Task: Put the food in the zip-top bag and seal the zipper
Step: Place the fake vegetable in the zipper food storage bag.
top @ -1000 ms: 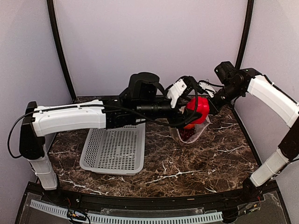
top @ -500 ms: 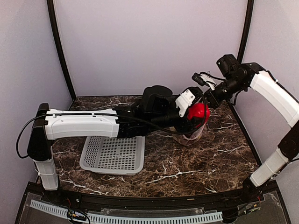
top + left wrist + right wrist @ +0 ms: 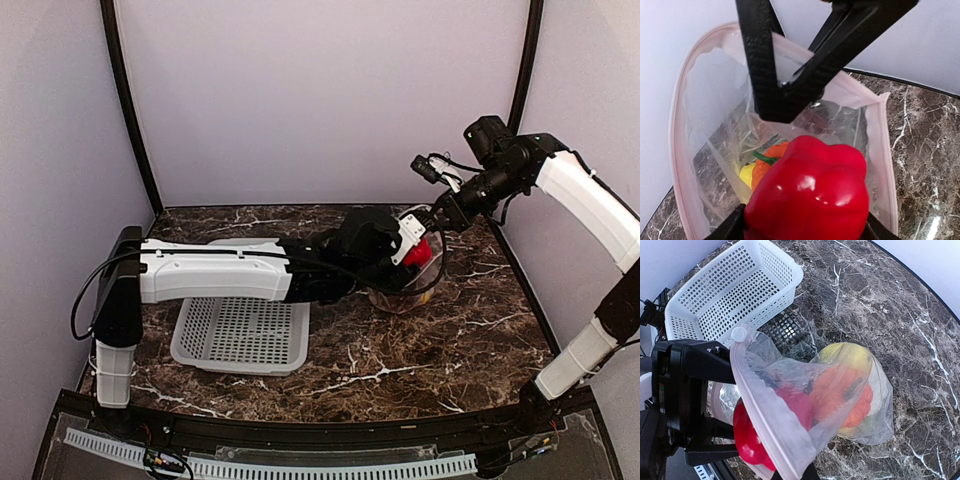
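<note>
Left tool (image 3: 412, 243) pinching red pepper (image 3: 810, 195) into bag (image 3: 875, 405) mouth, right tool (image 3: 782, 107) clamped on rim; I see other food (image 3: 840, 390) inside, zipper (image 3: 680, 150) unsealed.

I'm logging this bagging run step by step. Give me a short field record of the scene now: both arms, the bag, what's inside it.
left fingers: gripping the pepper at the bag's mouth
right fingers: shut on the bag rim, holding it up and open
zipper: unsealed
in bag: orange fruit, yellow piece
basket: on the table, to the left of the bag
step: pepper not yet released
</note>
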### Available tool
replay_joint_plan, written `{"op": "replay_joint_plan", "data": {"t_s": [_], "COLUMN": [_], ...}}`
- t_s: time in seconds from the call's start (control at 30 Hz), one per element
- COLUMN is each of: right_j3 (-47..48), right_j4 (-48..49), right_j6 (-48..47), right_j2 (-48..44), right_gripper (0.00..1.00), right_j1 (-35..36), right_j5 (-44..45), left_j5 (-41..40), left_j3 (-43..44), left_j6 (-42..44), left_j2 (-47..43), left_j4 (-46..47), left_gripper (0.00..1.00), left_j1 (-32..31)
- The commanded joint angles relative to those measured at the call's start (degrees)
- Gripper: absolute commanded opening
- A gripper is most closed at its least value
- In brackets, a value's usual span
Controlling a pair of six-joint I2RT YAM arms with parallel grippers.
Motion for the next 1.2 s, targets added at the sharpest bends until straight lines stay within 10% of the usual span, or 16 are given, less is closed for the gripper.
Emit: {"op": "replay_joint_plan", "data": {"t_s": [0.0, 0.4, 0.77, 1.03, 1.17], "right_j3": [1.4, 2.2, 2.7, 2.2, 1.5], "right_j4": [0.8, 0.8, 0.5, 0.2, -0.1], "right_j6": [0.6, 0.9, 0.7, -0.2, -1.2], "right_j2": [-0.5, 0.8, 2.2, 1.2, 0.1], "right_gripper": [0.0, 0.0, 0.0, 0.0, 0.0], "right_j1": [0.3, 0.3, 0.3, 0.2, 0.3], "right_j5": [-2.2, -3.3, -2.3, -1.9, -2.7], "left_j5": [-7.2, -16.1, -4.8, -5.2, 2.4], "left_j3": [2.5, 8.3, 2.5, -19.0, -27.2], "left_j6": [-0.2, -1.7, 8.9, 11.0, 12.8], "left_j2": [0.5, 1.7, -7.0, -25.6, -32.8], "left_j4": [-4.5, -12.3, 0.2, 14.5, 7.1], "left_gripper": [0.39, 0.85, 0.93, 0.91, 0.84], "left_j1": [0.1, 0.1, -3.6, -5.1, -3.0]}}
